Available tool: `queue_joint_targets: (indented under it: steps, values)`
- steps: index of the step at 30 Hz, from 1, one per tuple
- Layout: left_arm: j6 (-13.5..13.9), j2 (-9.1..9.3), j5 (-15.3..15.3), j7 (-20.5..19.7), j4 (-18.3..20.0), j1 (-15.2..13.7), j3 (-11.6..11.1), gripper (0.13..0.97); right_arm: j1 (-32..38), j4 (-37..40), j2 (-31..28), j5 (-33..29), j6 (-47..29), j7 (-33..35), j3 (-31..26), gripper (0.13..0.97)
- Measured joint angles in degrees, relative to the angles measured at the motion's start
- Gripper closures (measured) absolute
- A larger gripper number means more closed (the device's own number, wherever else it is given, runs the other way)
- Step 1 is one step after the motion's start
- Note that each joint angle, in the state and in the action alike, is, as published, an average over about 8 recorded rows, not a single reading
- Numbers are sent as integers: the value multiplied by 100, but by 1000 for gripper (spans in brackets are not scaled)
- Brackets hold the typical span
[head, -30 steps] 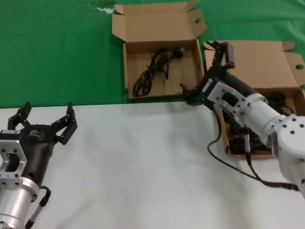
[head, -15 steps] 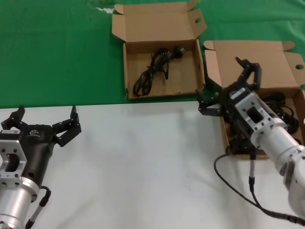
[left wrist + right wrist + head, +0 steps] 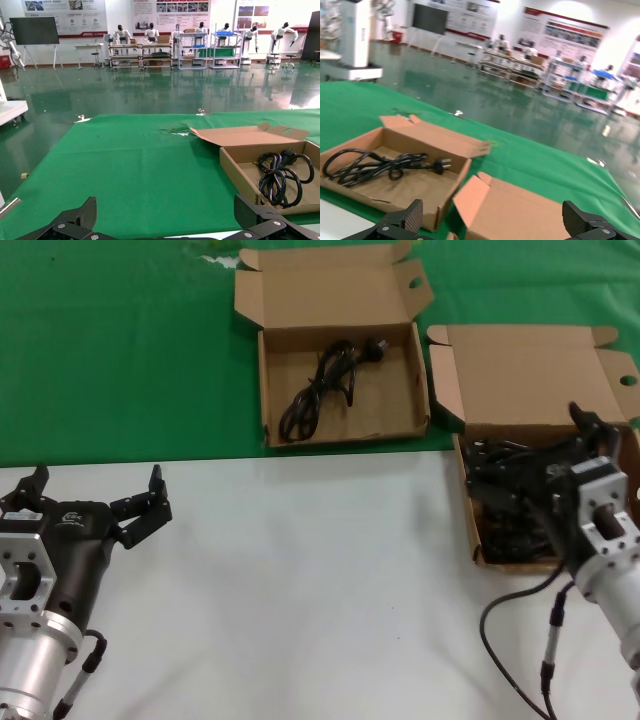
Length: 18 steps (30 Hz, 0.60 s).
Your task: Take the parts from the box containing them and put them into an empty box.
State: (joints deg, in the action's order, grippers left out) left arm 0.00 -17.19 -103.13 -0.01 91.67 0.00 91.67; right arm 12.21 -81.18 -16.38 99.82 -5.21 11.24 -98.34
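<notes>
Right gripper [image 3: 535,465] hangs wide over my full box [image 3: 476,540]; one cord [image 3: 325,390] moved, rest remain

The desk [image 3: 300,580] is white in front. Behind that, a bright green cloth [image 3: 120,350] covers it. Two plain brown cardboard boxes sit on the cloth and the desk. The box with the narrow lid [image 3: 340,360] holds one shiny black cord [image 3: 325,385]. The box with the broad lid [image 3: 540,380] holds a pile of black cords [image 3: 510,510]. The left gripper [image 3: 95,505] is black, on a silver arm. The right gripper [image 3: 540,455] is black too, on a white and silver arm. The floor [image 3: 125,100] behind is shiny dark green.
</notes>
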Motion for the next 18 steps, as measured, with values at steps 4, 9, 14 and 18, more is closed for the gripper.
queue_joint_targets:
  steps: [4, 9, 14, 18]
  values:
    - [0, 0, 0, 0, 0, 0, 0, 132, -335, -288, -22, 91, 142, -307, 183, 129]
    - [0, 0, 0, 0, 0, 0, 0, 132, -744, -639, -50, 202, 318, -686, 406, 129]
    - [0, 0, 0, 0, 0, 0, 0, 132, -975, -839, -65, 265, 417, -900, 533, 129]
    - [0, 0, 0, 0, 0, 0, 0, 132, -1006, -865, -67, 274, 430, -927, 549, 129]
